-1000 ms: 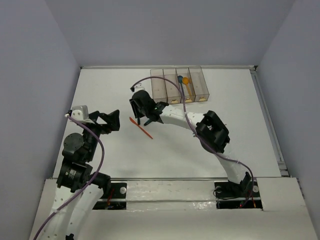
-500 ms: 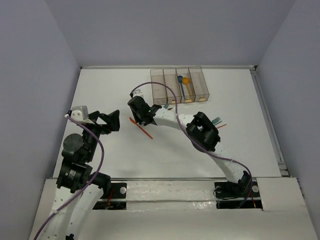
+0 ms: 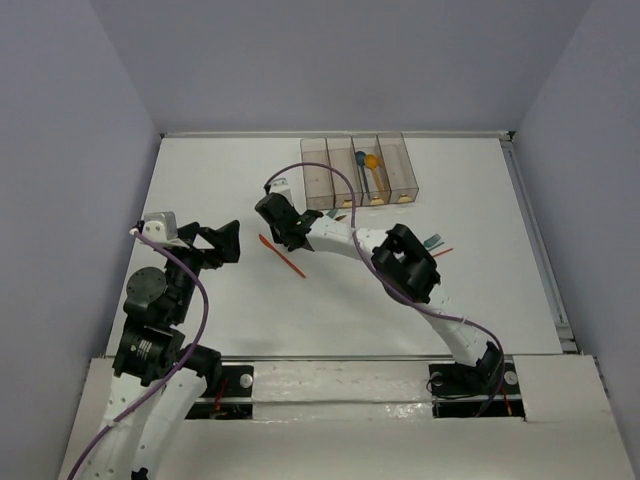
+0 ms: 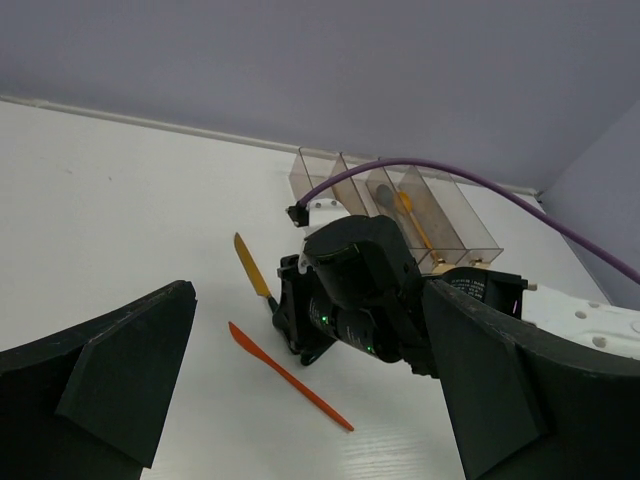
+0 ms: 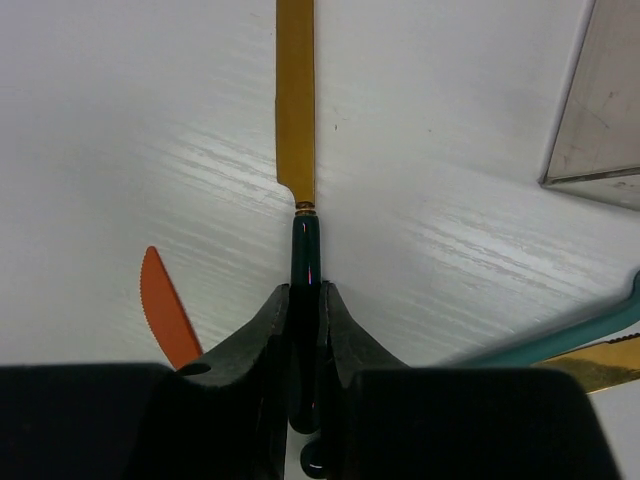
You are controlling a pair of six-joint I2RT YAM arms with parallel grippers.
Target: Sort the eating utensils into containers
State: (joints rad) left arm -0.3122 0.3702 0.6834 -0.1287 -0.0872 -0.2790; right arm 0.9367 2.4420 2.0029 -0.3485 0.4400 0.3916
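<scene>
Right wrist view showed the right hand (image 5: 303, 293), lowered to the worktop (image 5: 430, 130) within the last second, pinched shut on the teal-handled knife (image 5: 296, 120) near-left of the bins (image 5: 590, 100), apparently ready to lift; left hand (image 3: 222, 243) gaped empty.

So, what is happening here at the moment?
The right tool is shut on the dark handle of a gold-bladed knife, close to the containers. An orange knife lies loose nearby. A blue spoon and an orange spoon lie in one bin. The left tool is open, holding nothing.
</scene>
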